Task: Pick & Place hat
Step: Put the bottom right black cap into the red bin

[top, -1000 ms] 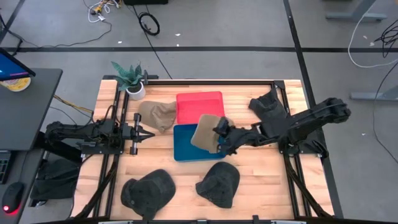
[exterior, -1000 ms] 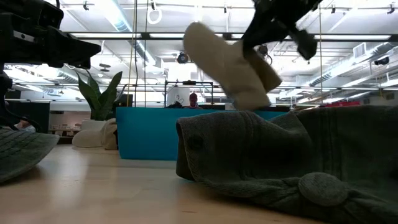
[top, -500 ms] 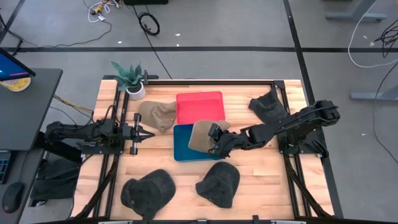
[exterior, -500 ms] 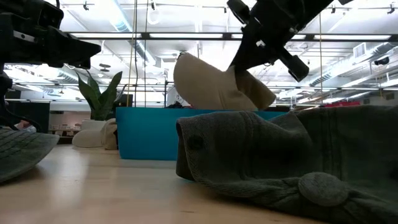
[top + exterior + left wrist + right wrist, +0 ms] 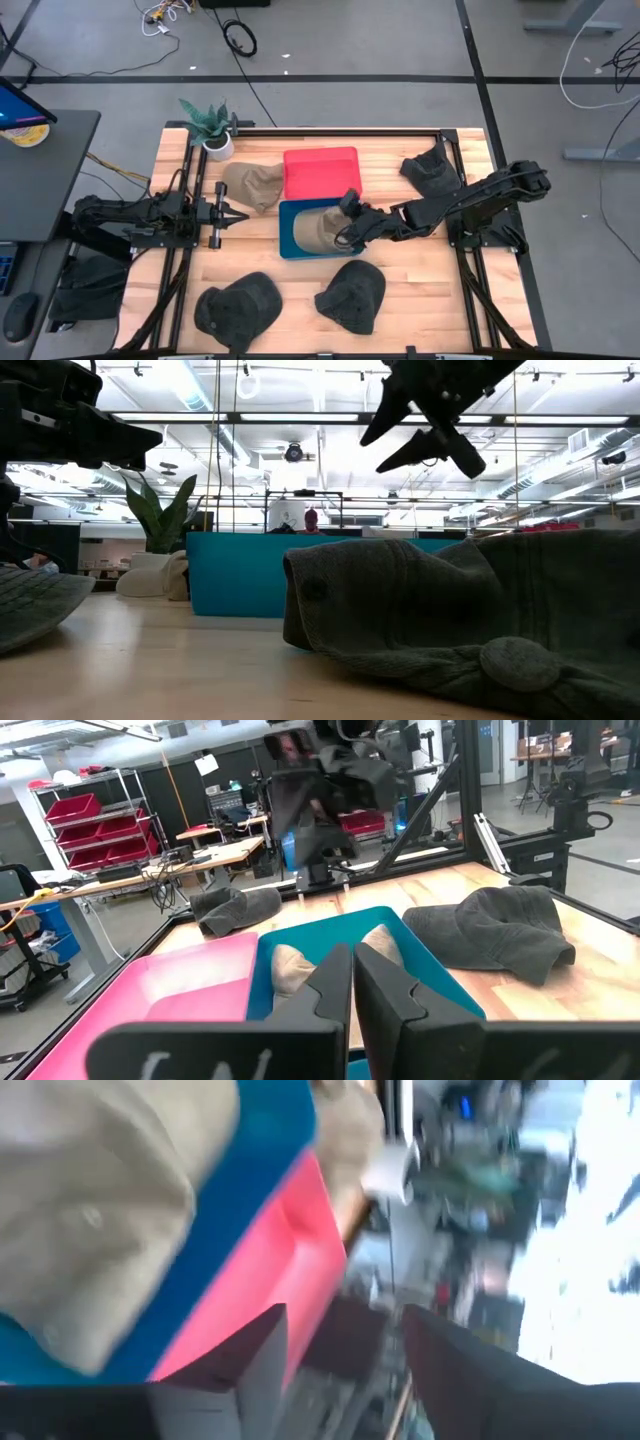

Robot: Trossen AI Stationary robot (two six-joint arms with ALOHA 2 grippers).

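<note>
Tan hat lay inside the blue bin at the middle of the table, having dropped from the right gripper, which half a second earlier had held it tilted above the bin's edge. That release appeared to complete this hat's placement; a second tan hat sat beside the red bin, while dark caps waited along the near edge and another lay at the far right. The right arm stretched high above the table from its base, its fingers spread apart and empty well above the bin's right part. The left gripper rested at the table's left side, fingers nearly together and holding nothing, pointed toward the bins.
</note>
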